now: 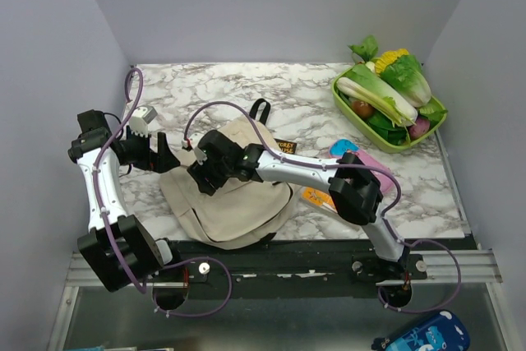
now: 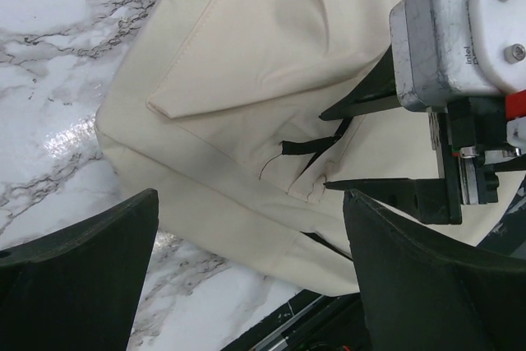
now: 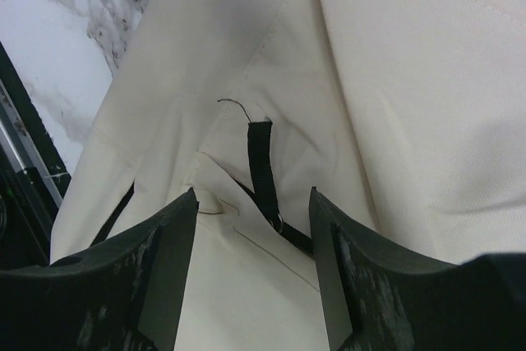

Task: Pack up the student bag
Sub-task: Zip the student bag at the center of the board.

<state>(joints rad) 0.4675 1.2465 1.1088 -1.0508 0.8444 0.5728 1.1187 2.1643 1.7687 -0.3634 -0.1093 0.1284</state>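
Right gripper point(image 3: 255, 203), jaws apart around pull point(image 3: 261, 162) at bag point(image 1: 238, 203)'s 10 o'clock, may pinch loose fabric instead; left gripper point(image 1: 168, 150), wide apart, braces nothing.

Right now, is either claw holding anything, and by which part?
Nothing is held. The right gripper stands open astride the black tab on the bag without pinching it; the left gripper is open at the bag's edge.
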